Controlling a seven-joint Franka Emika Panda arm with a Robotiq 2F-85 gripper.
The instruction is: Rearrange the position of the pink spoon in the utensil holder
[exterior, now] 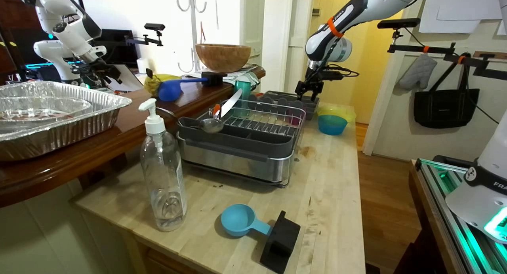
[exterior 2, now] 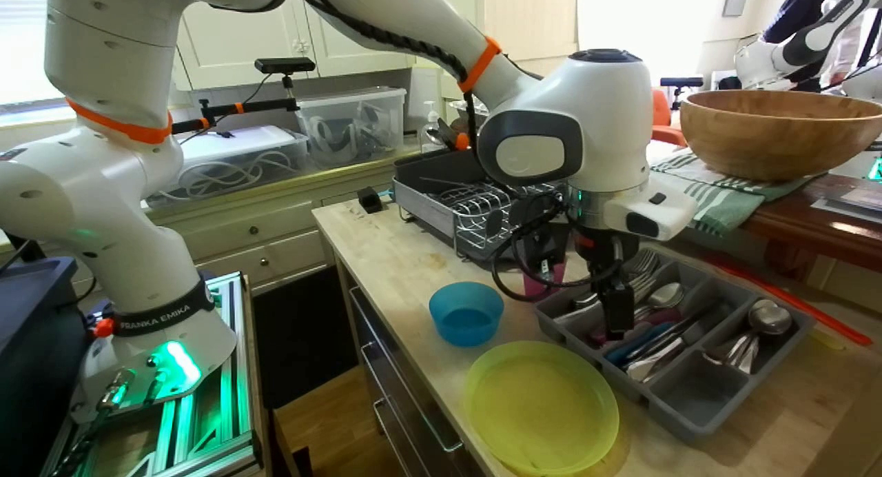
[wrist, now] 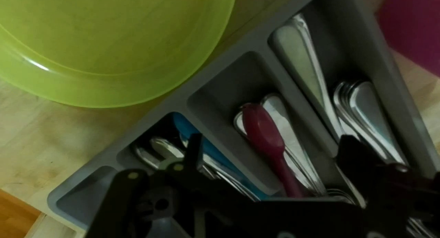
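Pink spoon [wrist: 273, 150] rests at one end of a wooden table [exterior: 328, 210], whose front edge faces the arm [exterior 2: 138, 222]. Along the back edge stands the dish rack [exterior: 237, 166]; beyond it, toward the back corner at that end, sits the utensil holder [wrist: 256, 43], a grey divided tray. Just beside it, by the front edge, lies a yellow plate [exterior 2: 544, 408]; a low sideways swing could shove it off the table. Above the tray hangs the gripper [wrist: 272, 138], jaws spread wide, holding nothing. In the wrist view its fingertips [wrist: 195, 147] seem to span past the compartment walls, so coming straight down could jam them on a divider. Smallest, the spoon, its handle partly hidden, lies on metal cutlery [wrist: 283, 124] in the compartment next to the one with a blue utensil [wrist: 220, 157]. Closing too deep might pinch that cutlery along with it; too shallow, and the smooth, rounded end may slip out of the grip.
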